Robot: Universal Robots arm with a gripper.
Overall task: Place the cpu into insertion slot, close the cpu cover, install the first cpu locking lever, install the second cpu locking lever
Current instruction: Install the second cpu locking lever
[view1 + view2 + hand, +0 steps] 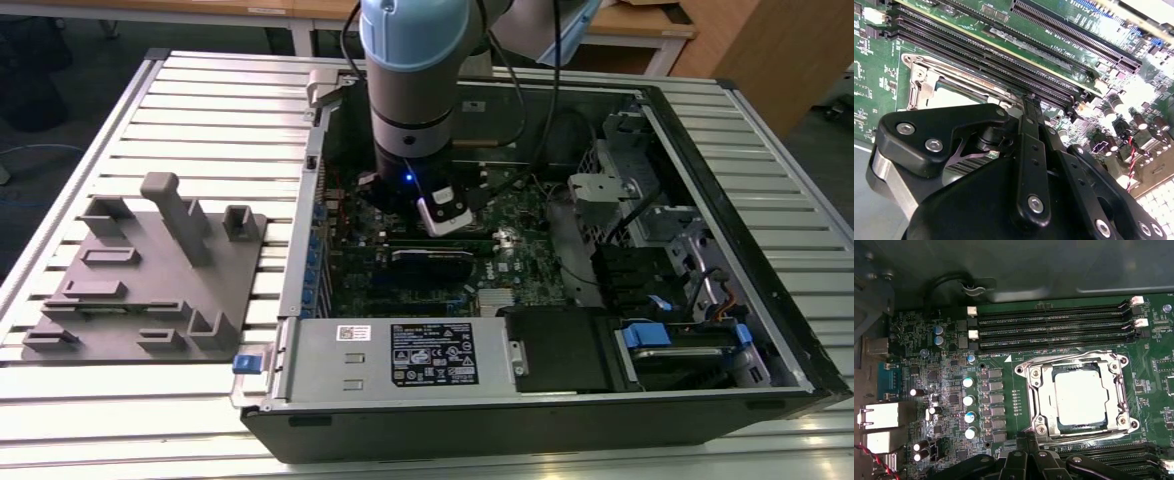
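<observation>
I find the cpu (pixel 1077 397) seated in the insertion slot (pixel 1046 399) with the cpu cover (pixel 1038 390) down around it, so I judge the lever step current; my end effector (pixel 1030 107), fingers together and empty, hovers beside the slot, needing precise lever contact.

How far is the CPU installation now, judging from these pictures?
At the lever step, it appears: the cpu lies in the insertion slot, with the cpu cover down around it. In hand: the gripper is at the socket's edge. Whether either locking lever is latched cannot be told.
</observation>
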